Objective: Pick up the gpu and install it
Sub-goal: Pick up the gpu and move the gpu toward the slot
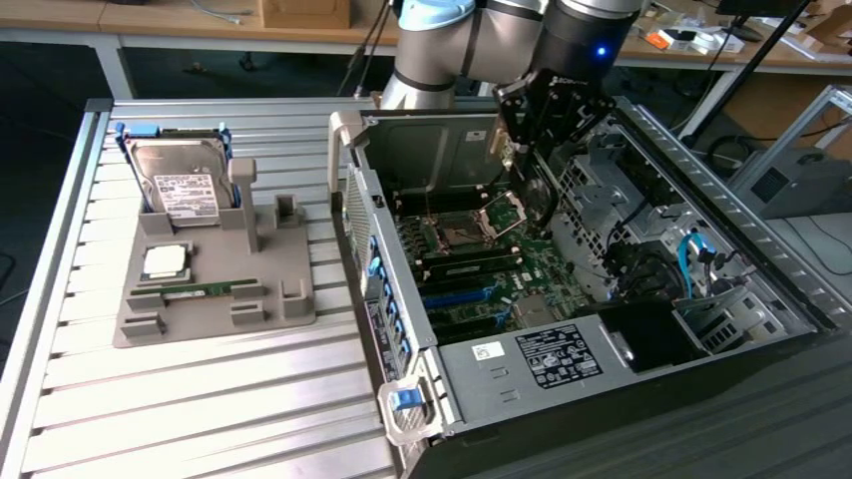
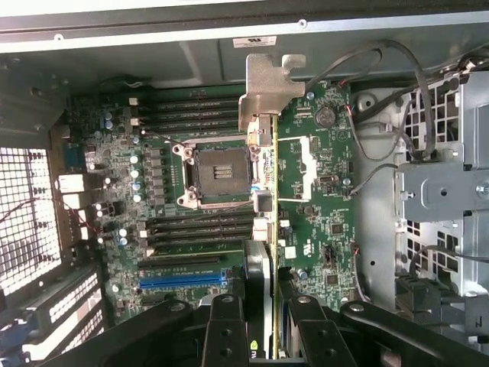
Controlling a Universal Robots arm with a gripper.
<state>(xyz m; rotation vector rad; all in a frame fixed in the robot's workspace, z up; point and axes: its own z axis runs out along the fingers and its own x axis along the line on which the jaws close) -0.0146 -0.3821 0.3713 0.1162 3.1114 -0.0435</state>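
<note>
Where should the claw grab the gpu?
Across its two flat faces, on the plain board away from the bracket, coming at the thin edge. The claw holds the gpu so now: it is thin and flat, and the bracket end is left free.

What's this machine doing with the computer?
A robot arm has its gripper shut on the gpu, holding it edge-on over the motherboard inside an open case. The card looks not yet seated. A hard drive sits on a grey tray on the exterior view's left.
</note>
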